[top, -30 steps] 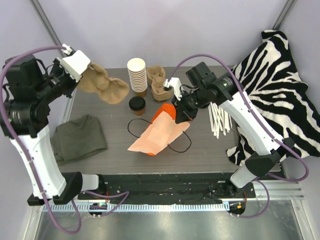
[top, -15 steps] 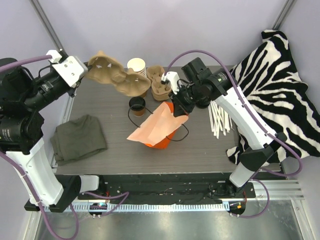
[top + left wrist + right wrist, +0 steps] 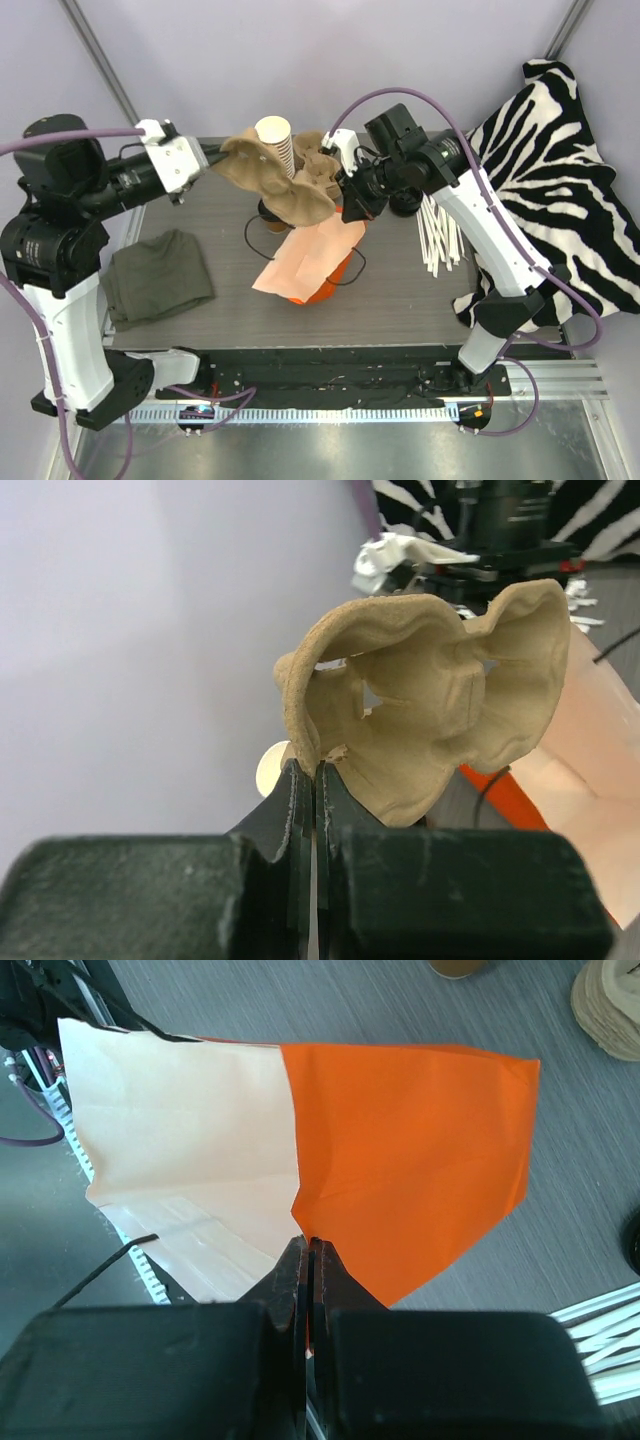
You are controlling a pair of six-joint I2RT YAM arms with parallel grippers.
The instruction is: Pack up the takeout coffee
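Although the lifted carrier hides most of it from above, the takeout coffee [image 3: 266, 216] shows as a sliver of black lid and brown paper. It stands on the grey wood-grain counter [image 3: 400, 290], just behind the paper bag [image 3: 310, 262].

The left gripper [image 3: 313, 775] is clamped tight on the rim of a tan molded-pulp cup carrier [image 3: 430, 710], rough and fibrous with rounded cup wells, held off the counter.

The right gripper [image 3: 307, 1245] is pinched closed on the bag's top edge. The bag is smooth and creased, with 1 face orange and 1 pale peach.
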